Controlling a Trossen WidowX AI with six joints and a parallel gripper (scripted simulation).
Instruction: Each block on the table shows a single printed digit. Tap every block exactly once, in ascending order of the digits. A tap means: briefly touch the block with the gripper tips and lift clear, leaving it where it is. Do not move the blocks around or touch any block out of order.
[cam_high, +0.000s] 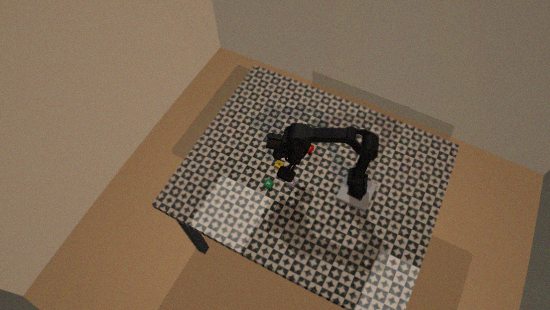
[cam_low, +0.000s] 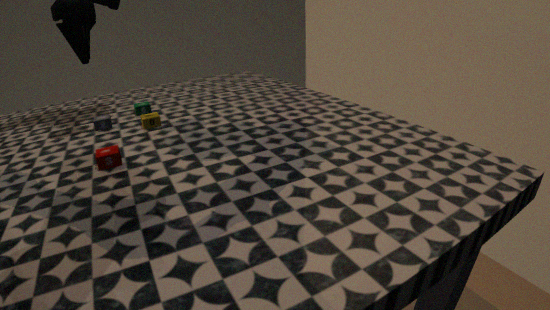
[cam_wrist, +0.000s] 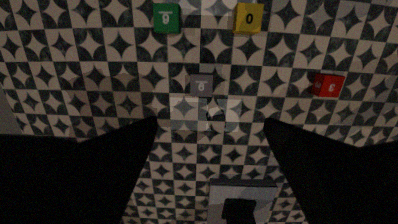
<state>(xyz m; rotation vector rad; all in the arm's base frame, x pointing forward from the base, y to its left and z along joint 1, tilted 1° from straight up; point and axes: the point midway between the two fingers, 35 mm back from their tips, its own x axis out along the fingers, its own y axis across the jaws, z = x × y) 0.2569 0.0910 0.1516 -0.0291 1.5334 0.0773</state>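
Note:
A yellow block shows a 0. A green block and a grey block each show a round digit with a bar above it in the wrist view, a 6 or 9 seen upside down; which is which is hard to tell. A red block seems to show a 3. My gripper is open and empty, well above the table. In the wrist view the grey block lies just beyond the gap between the fingertips.
The arm's base stands on a pale plate at the right of the table in the top view. The patterned table carries the blocks. Walls stand behind it.

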